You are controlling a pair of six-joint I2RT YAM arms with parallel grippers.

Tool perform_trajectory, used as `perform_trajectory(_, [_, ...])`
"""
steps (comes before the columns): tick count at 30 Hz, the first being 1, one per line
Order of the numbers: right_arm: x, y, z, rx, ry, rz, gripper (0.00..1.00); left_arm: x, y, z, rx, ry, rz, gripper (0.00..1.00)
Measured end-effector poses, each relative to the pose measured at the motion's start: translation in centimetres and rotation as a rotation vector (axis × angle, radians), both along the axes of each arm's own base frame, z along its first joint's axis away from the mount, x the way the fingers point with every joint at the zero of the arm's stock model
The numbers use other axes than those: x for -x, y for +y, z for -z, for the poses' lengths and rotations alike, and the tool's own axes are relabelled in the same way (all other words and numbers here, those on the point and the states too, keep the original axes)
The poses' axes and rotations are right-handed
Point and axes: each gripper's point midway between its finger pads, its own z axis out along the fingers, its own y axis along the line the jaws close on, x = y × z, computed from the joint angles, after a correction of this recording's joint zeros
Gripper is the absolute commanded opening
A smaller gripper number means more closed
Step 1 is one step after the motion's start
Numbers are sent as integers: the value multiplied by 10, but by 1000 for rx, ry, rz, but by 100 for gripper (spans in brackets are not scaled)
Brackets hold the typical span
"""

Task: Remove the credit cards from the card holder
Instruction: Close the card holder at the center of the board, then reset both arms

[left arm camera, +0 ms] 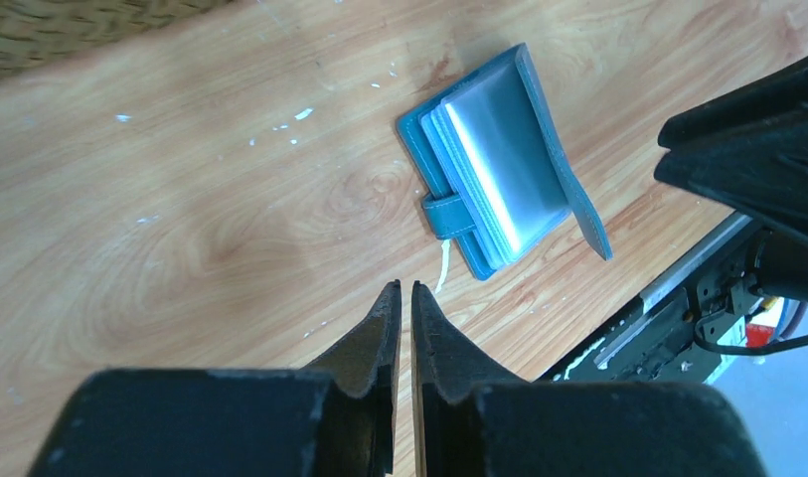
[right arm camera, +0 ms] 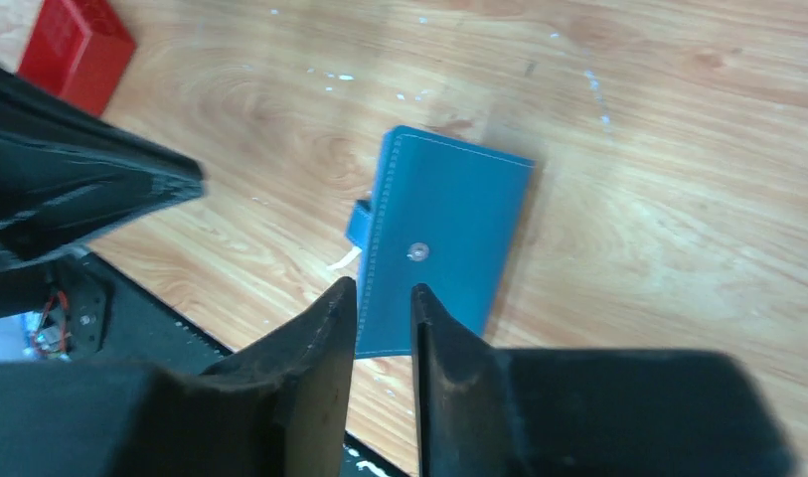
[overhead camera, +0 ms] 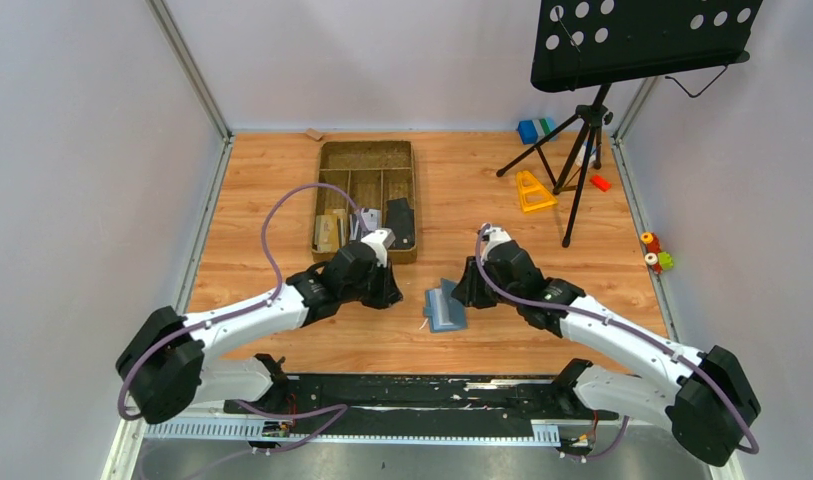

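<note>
The slate-blue folding card holder is lying on the wooden desk between the two arms. Its cover is standing partly raised, with pale glossy sleeves showing inside; single cards cannot be told apart. The left gripper is hovering just beside it, fingers nearly clenched and grasping nothing. The right gripper is hanging over the holder's edge, fingers slightly released and grasping nothing. A brown divided tray is sitting behind.

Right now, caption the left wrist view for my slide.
Empty left gripper poised over the table beside the card holder, its cover open on clear sleeves.
</note>
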Motion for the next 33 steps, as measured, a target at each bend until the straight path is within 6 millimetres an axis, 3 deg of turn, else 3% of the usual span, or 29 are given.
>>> perform_trajectory(3, [-3,-11,6,29,-21,40,6,-2,10,-12,-8,-42,-31,13])
perform_trajectory(7, [-2,-19,30,94,17,56,6,-6,26,-25,-28,-96,-78,13])
perform_trajectory(13, [5,-13,85,225,132,11,3,-17,56,-36,-66,-140,-164,14])
perform_trajectory(17, [-8,6,83,222,110,-11,4,-23,75,-40,-90,-159,-217,15])
perform_trajectory(22, [-10,5,78,233,80,-13,6,-23,93,-34,-140,-175,-258,20])
perform_trajectory(24, [-10,1,70,239,60,-8,6,-23,100,-34,-161,-192,-275,30])
perform_trajectory(27, [-15,-7,40,217,-30,21,10,-25,109,-41,-179,-236,-299,57])
perform_trajectory(29, [-24,-14,12,184,-129,58,18,-28,117,-51,-176,-289,-320,96])
perform_trajectory(31, [-31,-23,-15,155,-231,103,61,-30,124,-64,-167,-350,-342,100])
perform_trajectory(33, [-39,-36,-35,144,-324,156,82,-33,130,-74,-152,-404,-374,100])
